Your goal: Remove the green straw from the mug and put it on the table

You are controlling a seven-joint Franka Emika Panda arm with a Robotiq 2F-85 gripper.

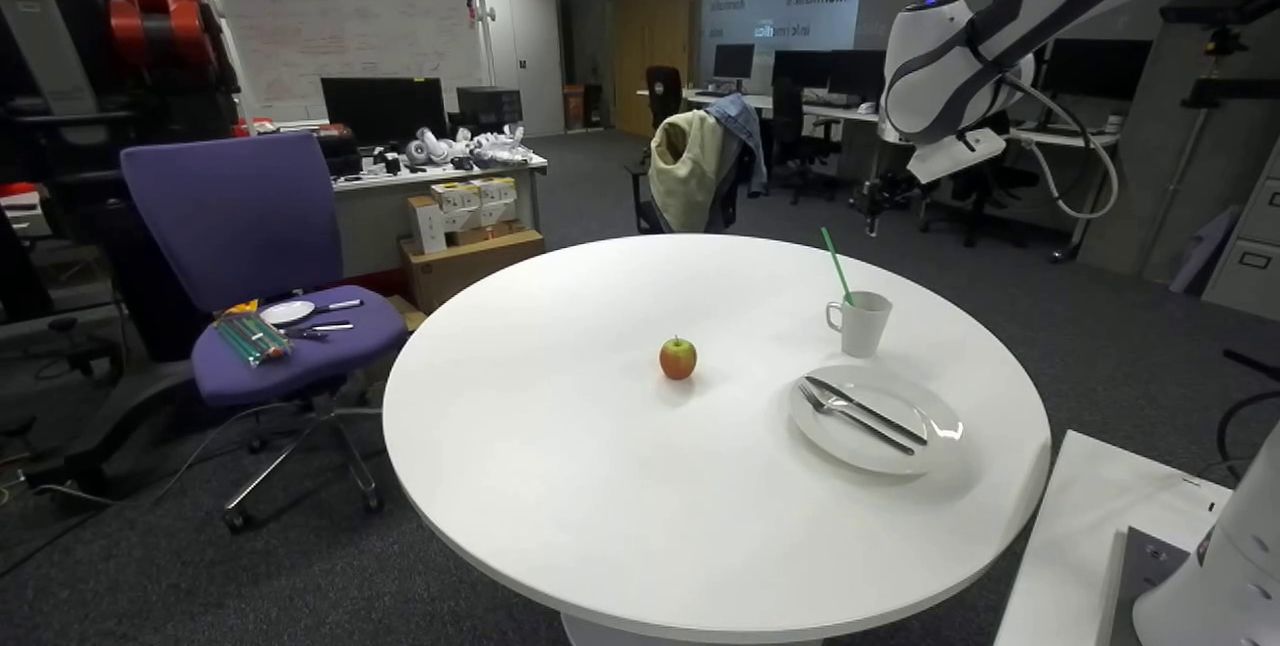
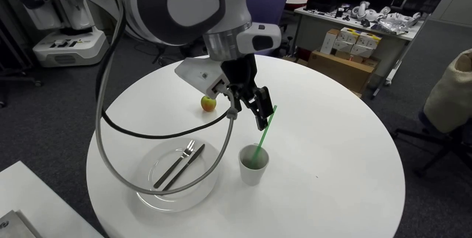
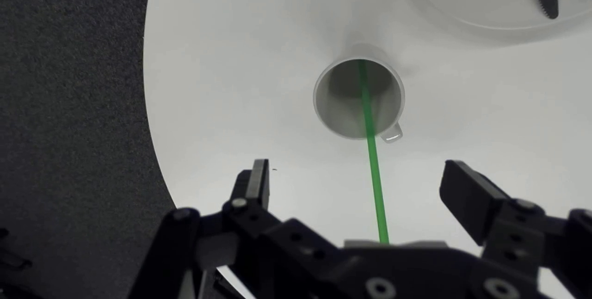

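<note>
Claw (image 3: 357,176) is hovering, its fingers (image 3: 469,195) standing wide apart; in the wrist view the straw (image 3: 375,174) is showing between them. The straw is leaning in the mug (image 1: 865,328), which is standing near the plate (image 1: 915,406) on the table (image 1: 560,426).

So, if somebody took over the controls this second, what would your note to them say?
Gripper: open and empty, above the table.
Green straw: leaning in the mug, its upper part sticking out past the rim.
Mug: upright on the table, near the plate.
Done: nothing yet; the straw isn't gripped.
Left: close on the straw, lift it clear of the mug, lay it on the table.
</note>
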